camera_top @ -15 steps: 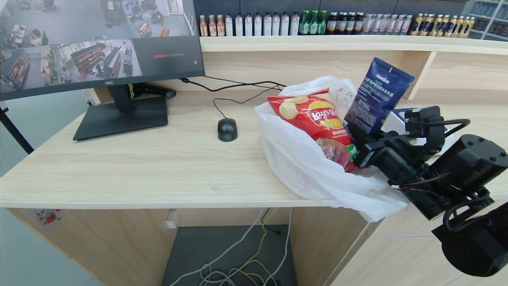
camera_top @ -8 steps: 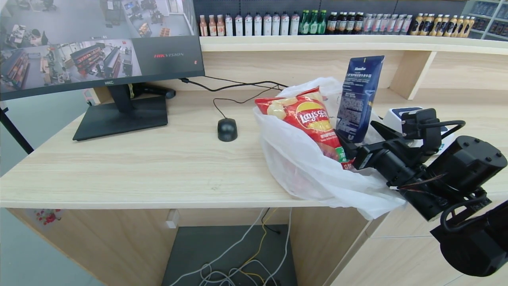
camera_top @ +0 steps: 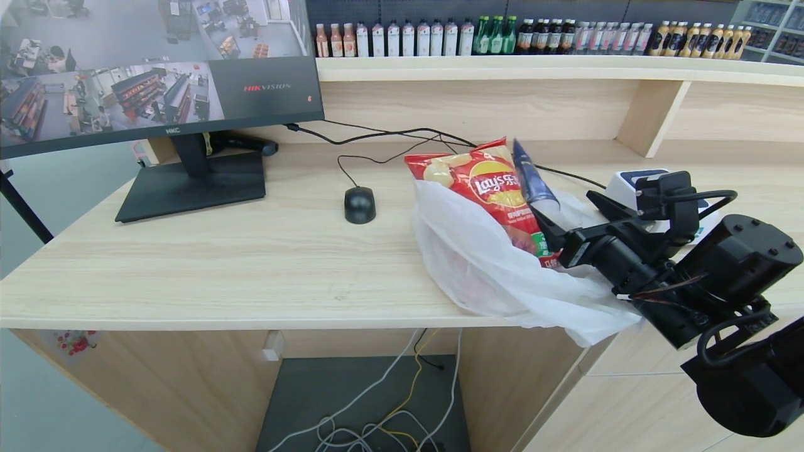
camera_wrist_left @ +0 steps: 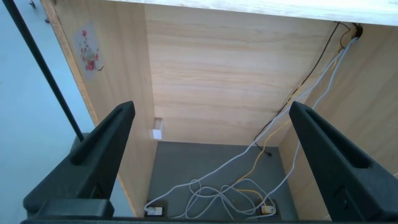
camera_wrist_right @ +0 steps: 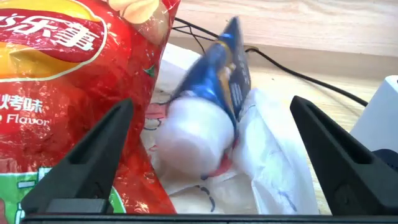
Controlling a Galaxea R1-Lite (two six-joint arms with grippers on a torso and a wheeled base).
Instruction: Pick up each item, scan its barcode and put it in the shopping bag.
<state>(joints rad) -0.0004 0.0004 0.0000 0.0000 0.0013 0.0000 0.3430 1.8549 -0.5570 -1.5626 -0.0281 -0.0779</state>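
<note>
A white shopping bag [camera_top: 490,270] lies on the wooden desk [camera_top: 251,263] near its right front edge. A red chips bag [camera_top: 496,188] leans inside it. A blue pouch [camera_top: 532,179] with a white cap sits tilted in the bag beside the chips, free of any grip. My right gripper [camera_top: 575,216] is open at the right side of the bag's mouth. In the right wrist view the blue pouch [camera_wrist_right: 219,62] lies beyond the open right gripper [camera_wrist_right: 211,155], next to the chips bag [camera_wrist_right: 68,74] and the bag's plastic [camera_wrist_right: 273,155]. My left gripper [camera_wrist_left: 211,155] hangs open below the desk, holding nothing.
A monitor [camera_top: 157,69] on its stand fills the back left, with a black mouse [camera_top: 360,204] and cables mid-desk. A white and blue scanner [camera_top: 628,179] sits right of the bag. A raised counter ledge [camera_top: 565,69] with bottles runs behind. Loose cables [camera_wrist_left: 236,186] lie under the desk.
The blue pouch was held upright above the bag, moved left, and now lies low and tilted inside it beside the chips. The right gripper has let go of it.
</note>
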